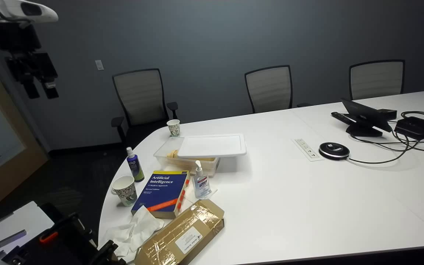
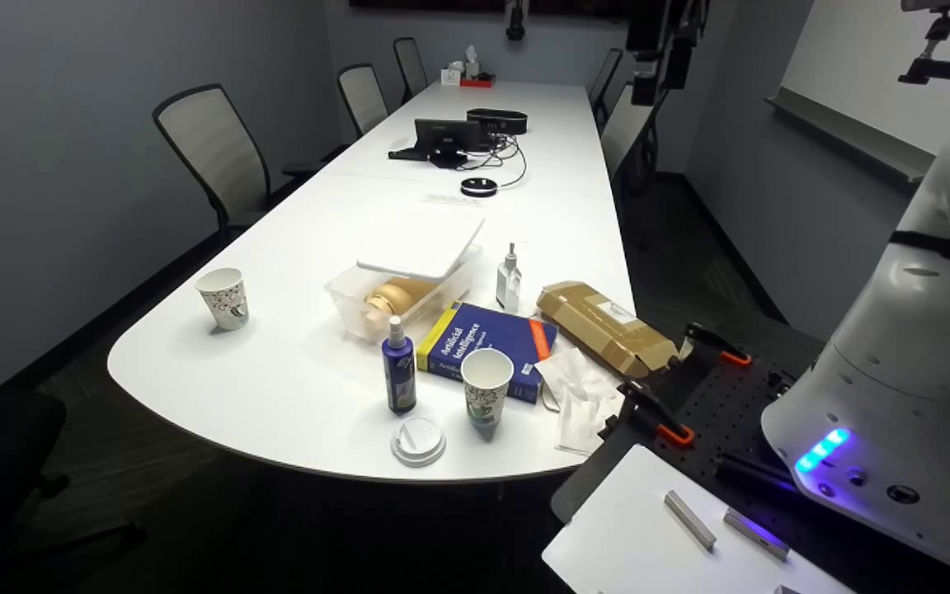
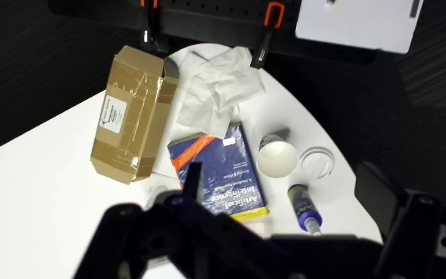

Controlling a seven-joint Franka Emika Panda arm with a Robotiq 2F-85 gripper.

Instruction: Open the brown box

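Counter carries everything. Brown box lies flat along its right edge in an exterior view, top taped, looks open at one end; near end seems to poke past the edge, so don't press down there. Blue book sits just left of the box: come straight down, no sideways sweep. Tool hangs high, well apart from the box, 2 fingers wide apart, holding nothing. Step in hand, my guess: reach the box. Best: line up above it, narrow the gap some, ease 1 fingertip under the near end flap, which looks loose at its corner, pinch, lift slowly. Box probably slides if shoved. Skip the label, flat, likely no purchase.
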